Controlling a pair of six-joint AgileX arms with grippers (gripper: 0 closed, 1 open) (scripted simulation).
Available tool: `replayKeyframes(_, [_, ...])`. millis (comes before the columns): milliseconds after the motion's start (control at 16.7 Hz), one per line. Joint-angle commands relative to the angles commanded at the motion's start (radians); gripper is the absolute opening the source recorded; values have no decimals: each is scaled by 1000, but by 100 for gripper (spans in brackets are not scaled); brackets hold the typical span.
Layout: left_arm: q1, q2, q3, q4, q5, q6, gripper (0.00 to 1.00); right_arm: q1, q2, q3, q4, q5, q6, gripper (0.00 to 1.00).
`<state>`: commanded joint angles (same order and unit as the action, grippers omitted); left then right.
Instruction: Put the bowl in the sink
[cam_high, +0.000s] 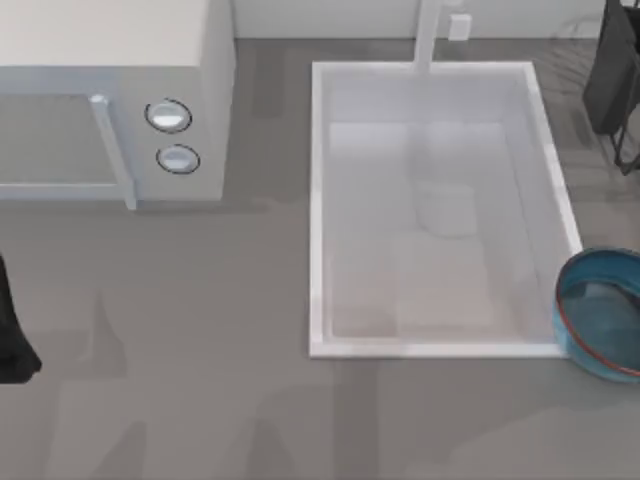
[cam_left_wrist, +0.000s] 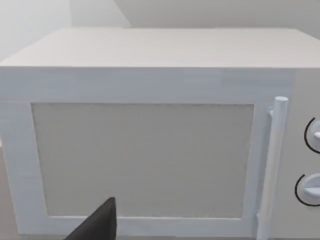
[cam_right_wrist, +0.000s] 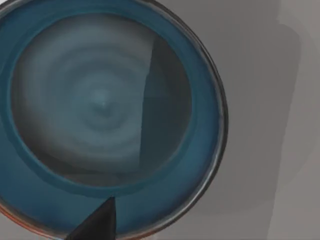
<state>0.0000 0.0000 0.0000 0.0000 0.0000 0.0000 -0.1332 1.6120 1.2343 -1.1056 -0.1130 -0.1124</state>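
- Top view: bowl (cam_high: 601, 314) stands on the grey table (cam_high: 200, 330) at the right edge, touching the sink (cam_high: 318, 210) rim's near right corner, not yet inside. White microwave (cam_high: 120, 100) sits at far left. Left arm (cam_high: 12, 330) is parked at the left edge; right arm (cam_high: 615, 70) is out of view.
- Left wrist view: microwave door, handle and two knobs; one dark fingertip (cam_left_wrist: 97, 225). Whether those fingers are spread, I cannot tell.
- Right wrist view: bowl interior from above, one dark fingertip (cam_right_wrist: 97, 222) over its rim; spread or pressed together, I cannot tell.
- Risk, as I judge it: a grasp on the thin rim may slip, or the bowl may clip the sink's raised rim.
- Bowl is cut off at the frame edge; grippers mostly hidden.
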Motion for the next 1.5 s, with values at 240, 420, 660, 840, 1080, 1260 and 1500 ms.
replayKeyframes(240, [0,0,0,0,0,0,100,-2,62,43,-49,-4,-8,100])
replayKeyframes(420, [0,0,0,0,0,0,100,3,59,39,-47,-3,-7,100])
replayKeyframes(660, [0,0,0,0,0,0,100,9,85,-11,25,-3,3,100])
replayKeyframes(840, [0,0,0,0,0,0,100,21,134,-95,168,-3,17,100])
replayKeyframes(1080, [0,0,0,0,0,0,100,37,193,-196,329,-3,33,100])
replayKeyframes(1260, [0,0,0,0,0,0,100,39,202,-212,350,-2,36,100])
replayKeyframes(1500, [0,0,0,0,0,0,100,39,202,-212,350,-2,36,85])
